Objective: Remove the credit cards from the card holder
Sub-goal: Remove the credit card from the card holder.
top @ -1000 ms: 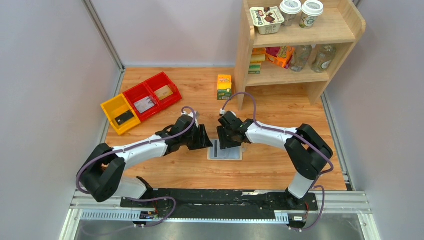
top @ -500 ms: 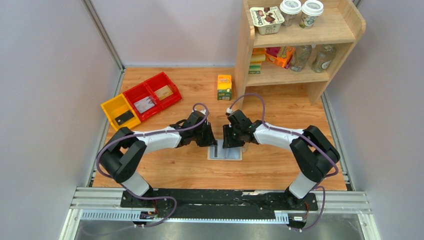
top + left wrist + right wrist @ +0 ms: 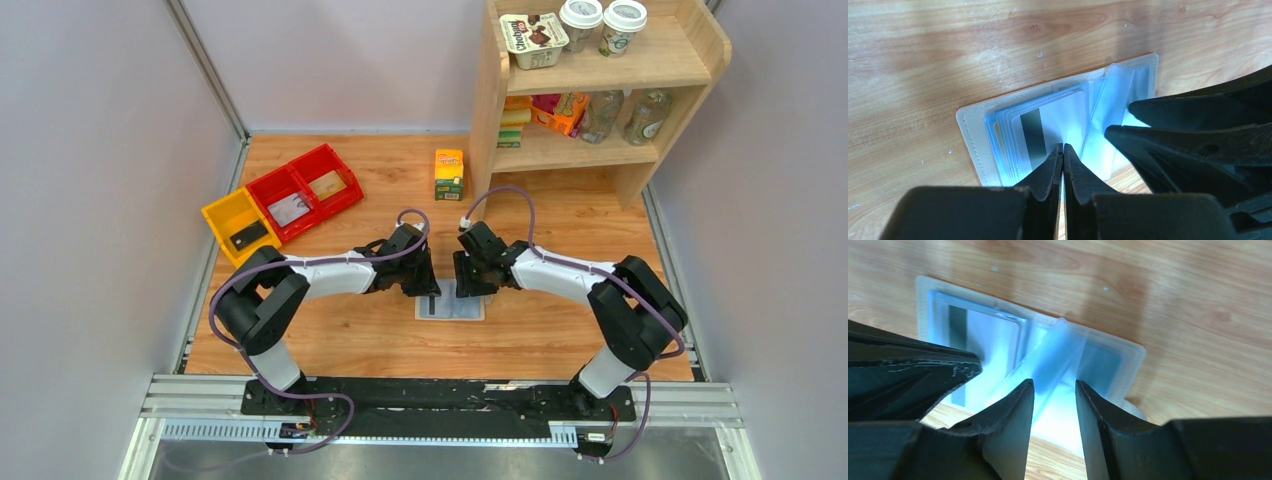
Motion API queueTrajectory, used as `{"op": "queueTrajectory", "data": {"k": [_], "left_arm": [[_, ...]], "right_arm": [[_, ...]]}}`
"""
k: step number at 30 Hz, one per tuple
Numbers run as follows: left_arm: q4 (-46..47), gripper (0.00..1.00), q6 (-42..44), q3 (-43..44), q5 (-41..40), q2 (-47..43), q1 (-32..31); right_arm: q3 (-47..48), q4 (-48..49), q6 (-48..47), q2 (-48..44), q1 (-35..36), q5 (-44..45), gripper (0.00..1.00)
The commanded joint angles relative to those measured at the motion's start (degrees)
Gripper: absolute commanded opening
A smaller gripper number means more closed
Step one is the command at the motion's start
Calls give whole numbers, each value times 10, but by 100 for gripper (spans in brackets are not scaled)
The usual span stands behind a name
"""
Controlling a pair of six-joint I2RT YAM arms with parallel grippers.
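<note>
Grey walls [image 3: 100, 200] enclose a wooden worktop [image 3: 330, 340]. A wooden shelf unit [image 3: 670, 50] stands at the far right, and red bins [image 3: 290, 168] and a yellow bin [image 3: 226, 212] sit at the far left. A small carton [image 3: 449, 173] stands beside the shelf leg.

The card holder [image 3: 450, 308] lies spread open on the worktop at centre, light blue interior facing up. Both arms reach in over it from opposite sides.

**Left end effector** [image 3: 1063, 149]: fingers drawn together with almost no gap. The tips meet over the middle of the striped credit card [image 3: 1053, 122], which sits in the holder's left half. Whether the card itself is pinched cannot be confirmed.

**Right end effector** [image 3: 1053, 390]: fingers moderately apart, straddling a raised clear sleeve [image 3: 1058, 347] at the fold. Contact with the sleeve cannot be confirmed.

**Likely faults**
- Holder lifts with the card. Cause: the pinch catches sleeve film along with the card, or the right side gives no hold-down.
- Card slips free. Cause: a shallow grip on a thin, smooth edge.
- Several cards come out together. Cause: layered edges show behind the striped card.
- Finger collision. Cause: the two end effectors work just beside each other.
</note>
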Motion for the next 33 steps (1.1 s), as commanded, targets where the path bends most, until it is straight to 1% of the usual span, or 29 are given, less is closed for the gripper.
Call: {"op": "queueTrajectory", "data": {"k": [1,4,8,12,15,17,19,22,28,33], "left_arm": [[-57,9,5,-23,-38,5,-4],[-56,9,6,-24,-38,4,-4],[-54,9,9,-22,-37,4,-5],[-57,9,16,-15,-42,-4,-8],[-53,9,16,-17,-44,-17,-9],[-39,9,13,-24,-45,-27,-9],[-35,9,13,-30,-46,-42,-9],[-40,10,22,-35,-63,-73,-9],[-60,11,35,-41,-106,-119,-9],[-79,11,42,-40,-130,-118,-9]], "right_arm": [[-5,-110,-15,-13,-4,120,44],[-15,-129,0,-47,-4,165,48],[-13,-150,10,-92,-4,199,51],[-18,-128,2,-157,-4,188,59],[-34,-75,-12,-207,-4,129,64],[-47,-30,-15,-229,-4,71,65],[-56,8,-10,-230,-4,29,62],[-67,58,6,-206,-5,-37,57],[-114,197,56,-142,-13,-135,55],[-122,255,73,-100,-15,-169,53]]}}
